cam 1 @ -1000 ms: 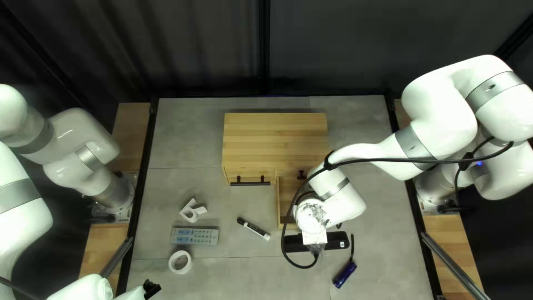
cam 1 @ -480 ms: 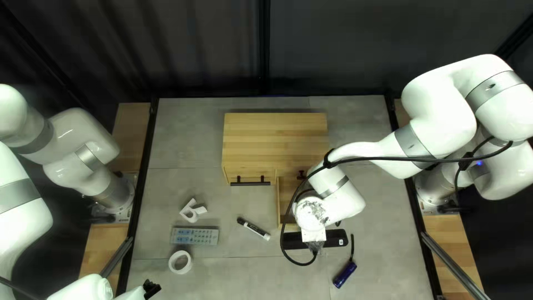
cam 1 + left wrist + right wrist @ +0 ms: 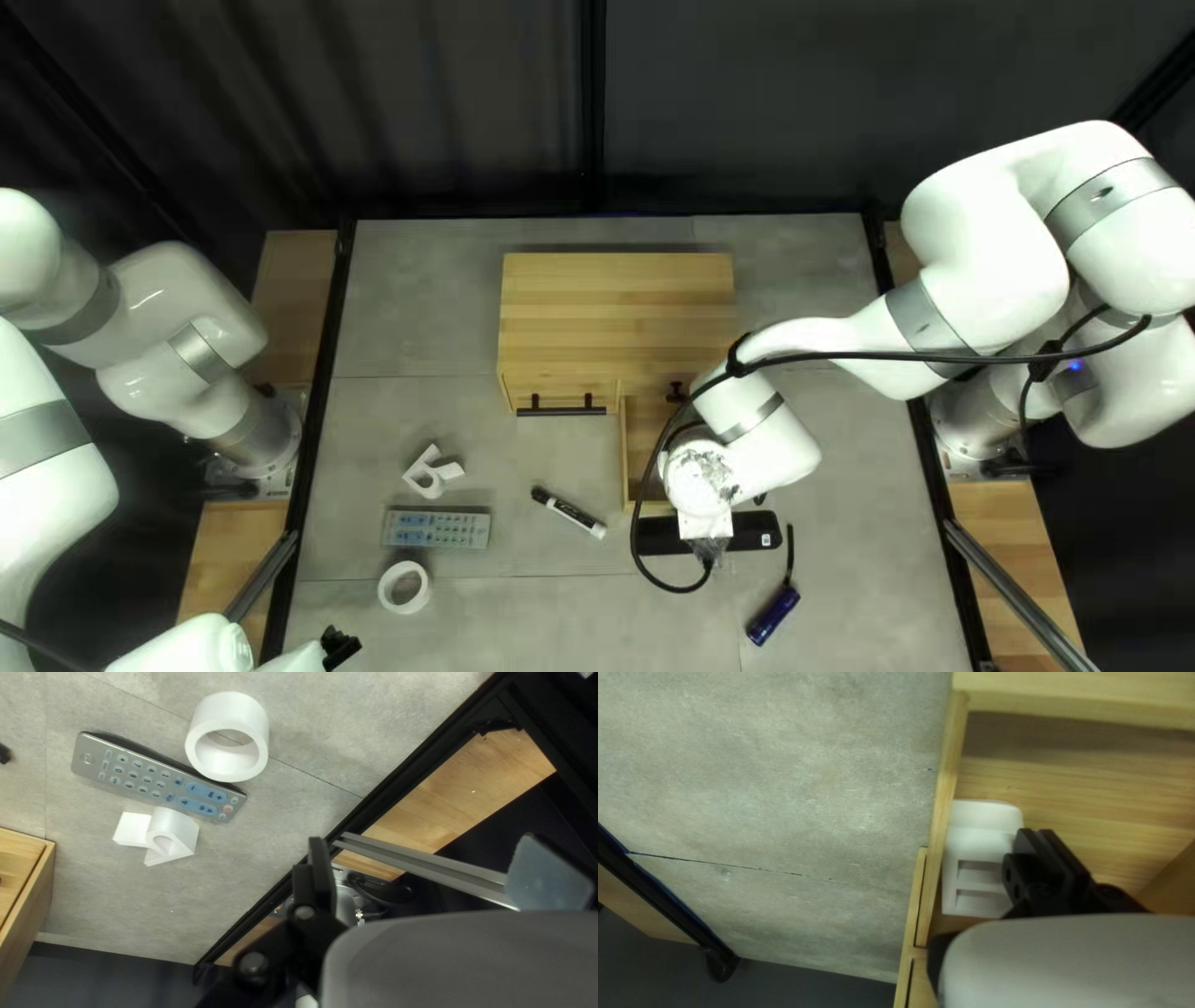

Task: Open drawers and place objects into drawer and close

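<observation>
Resting in the open drawer [image 3: 1064,788], against its side wall, is the white block [image 3: 978,826]. My right gripper [image 3: 1038,849] overlaps it, jaws pressed together, though I cannot tell whether they pinch it. The drawer juts from the wooden cabinet [image 3: 616,308]. My left gripper [image 3: 430,872] hangs spread wide, empty, at the table's [image 3: 327,728] edge, near the remote [image 3: 154,784] and white ring [image 3: 227,737].

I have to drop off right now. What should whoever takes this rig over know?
Left gripper: open, empty, at the table's near left corner.
Right gripper: shut, down in the open right drawer at a white block; grip unclear.
Left drawer: closed.
On the table: remote, tape ring, white bracket, marker, blue cylinder.
Left to do: load those, close the drawer.
</observation>
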Controlling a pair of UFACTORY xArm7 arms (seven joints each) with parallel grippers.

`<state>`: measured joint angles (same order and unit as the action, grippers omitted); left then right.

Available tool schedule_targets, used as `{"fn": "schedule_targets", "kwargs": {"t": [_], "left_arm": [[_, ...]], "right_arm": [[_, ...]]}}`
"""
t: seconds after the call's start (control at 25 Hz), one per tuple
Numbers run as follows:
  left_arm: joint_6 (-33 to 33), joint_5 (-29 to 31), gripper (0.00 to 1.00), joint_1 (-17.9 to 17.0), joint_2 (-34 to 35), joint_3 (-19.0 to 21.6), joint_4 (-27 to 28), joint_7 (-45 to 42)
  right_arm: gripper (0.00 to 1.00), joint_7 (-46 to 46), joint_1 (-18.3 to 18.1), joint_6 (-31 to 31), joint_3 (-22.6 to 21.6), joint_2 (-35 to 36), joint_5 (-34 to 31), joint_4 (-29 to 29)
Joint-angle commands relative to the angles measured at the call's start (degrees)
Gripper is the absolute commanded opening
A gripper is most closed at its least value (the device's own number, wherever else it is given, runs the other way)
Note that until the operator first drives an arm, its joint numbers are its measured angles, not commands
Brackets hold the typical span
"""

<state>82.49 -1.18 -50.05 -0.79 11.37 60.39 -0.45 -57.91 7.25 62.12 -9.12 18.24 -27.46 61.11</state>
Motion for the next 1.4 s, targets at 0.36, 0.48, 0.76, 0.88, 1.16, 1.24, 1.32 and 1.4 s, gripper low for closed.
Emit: {"fn": "schedule_targets", "kwargs": {"t": [0.36, 0.48, 0.76, 0.88, 1.16, 1.24, 1.32, 1.4], "left_arm": [[0.0, 0.0, 1.0, 0.0, 0.0, 0.0, 0.0, 0.0], [0.0, 0.0, 1.0, 0.0, 0.0, 0.0, 0.0, 0.0], [0.0, 0.0, 1.0, 0.0, 0.0, 0.0, 0.0, 0.0], [0.0, 0.0, 1.0, 0.0, 0.0, 0.0, 0.0, 0.0], [0.0, 0.0, 1.0, 0.0, 0.0, 0.0, 0.0, 0.0], [0.0, 0.0, 1.0, 0.0, 0.0, 0.0, 0.0, 0.0], [0.0, 0.0, 1.0, 0.0, 0.0, 0.0, 0.0, 0.0], [0.0, 0.0, 1.0, 0.0, 0.0, 0.0, 0.0, 0.0]], "right_arm": [[0.02, 0.6, 0.9, 2.4, -0.2, -1.3, -0.9, 0.9], [0.02, 1.0, 1.6, 3.3, -0.9, -0.9, -0.1, 2.3], [0.01, 1.6, 1.8, 1.6, -1.1, 1.1, 0.4, 3.1], [0.01, 1.6, 1.7, 0.8, -1.0, 2.1, 0.3, 3.7], [0.01, 1.8, 1.7, -0.5, -1.0, 3.5, 0.3, 4.3], [0.01, 1.9, 1.8, -0.7, -1.1, 3.6, 0.4, 4.3], [0.01, 2.1, 1.9, -0.9, -1.2, 3.6, 0.5, 4.1], [0.01, 2.2, 1.9, -1.1, -1.2, 3.5, 0.6, 3.8]]}}
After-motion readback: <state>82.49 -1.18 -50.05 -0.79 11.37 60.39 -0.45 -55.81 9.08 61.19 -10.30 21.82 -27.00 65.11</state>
